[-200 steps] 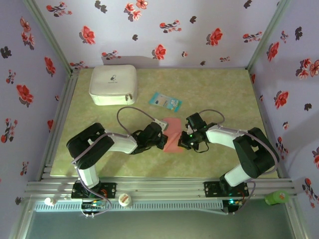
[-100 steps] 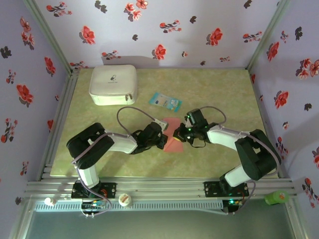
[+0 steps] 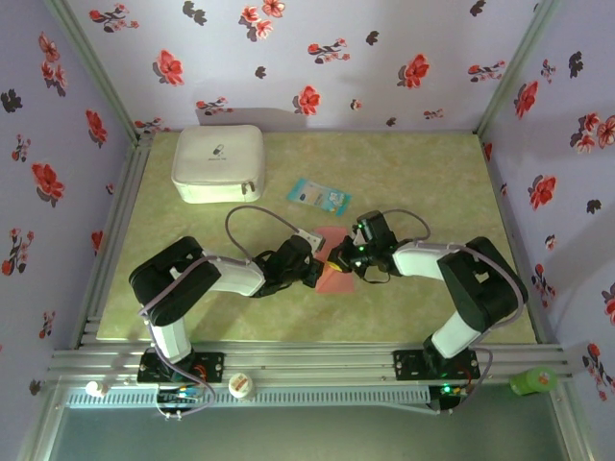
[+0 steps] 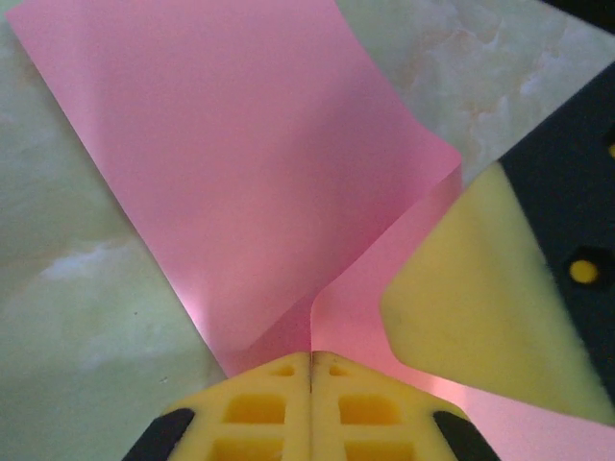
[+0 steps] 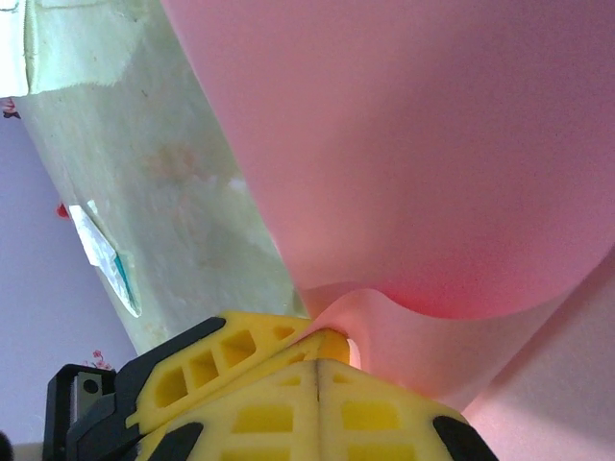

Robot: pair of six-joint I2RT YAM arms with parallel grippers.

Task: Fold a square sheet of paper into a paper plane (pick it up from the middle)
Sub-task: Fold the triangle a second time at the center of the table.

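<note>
Pink square sheet of paper (image 4: 250, 163), mid-tabletop (image 3: 423, 182), is gripped by clenched left end effector (image 4: 309, 361) at 9 o'clock, with clenched right end effector (image 5: 319, 357) over the paper from 3 o'clock; folding judged barely begun, most creases left.

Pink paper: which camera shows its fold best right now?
Left wrist: the pink paper spreads flat on the table, then curls up at the shut left fingers. Right wrist sees a close, bulging curl; top external, a small distant patch.

The right gripper (image 3: 337, 259) has slid toward nine o'clock across the square sheet of paper (image 3: 332, 281) — now just beside the left gripper (image 3: 315, 271) — covering more pink than before.
</note>
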